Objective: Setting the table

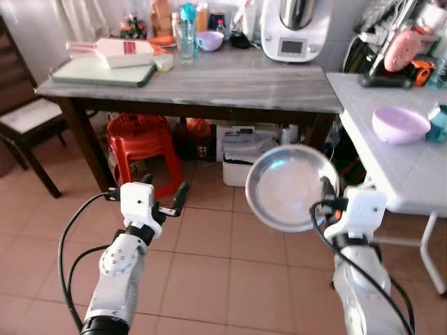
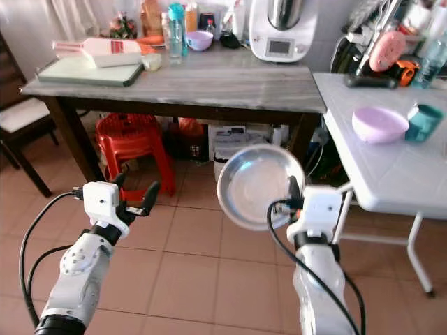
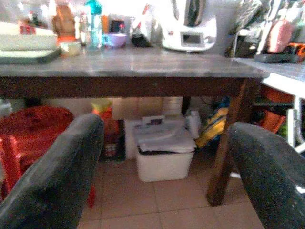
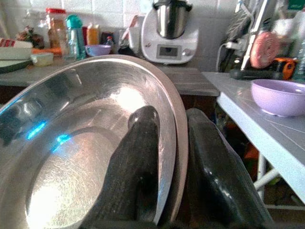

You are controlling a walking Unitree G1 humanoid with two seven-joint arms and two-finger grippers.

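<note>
My right gripper (image 1: 325, 190) is pinched onto the rim of a round, shallow, shiny steel plate (image 1: 288, 187), and I hold it up in the air over the tan tiled floor (image 1: 209, 265). In the right wrist view one black finger (image 4: 136, 167) lies inside the dish and the other (image 4: 214, 176) presses on the outer side, with the rim caught between them. The plate stands nearly on edge, its hollow face turned toward my head camera, and it spreads out to the left of the gripper.

The plate hangs just off the near corner of the white tiled table (image 1: 408, 174) on my right, apart from it and at about the height of its top. On that table I see a lilac plastic bowl (image 1: 399, 124) and, just beside it, a teal cup (image 1: 438, 123).

My left gripper (image 1: 164, 197) is raised over the floor, well apart from the plate, fingers spread wide with nothing between them; in the left wrist view the two fingers (image 3: 57, 176) frame a white lidded bin (image 3: 162, 155) under the grey-topped dark wooden table (image 1: 209, 84) ahead. A red plastic stool (image 1: 143, 150) stands beneath that table, and a white kitchen machine (image 1: 297, 28) sits at the back of it.
</note>
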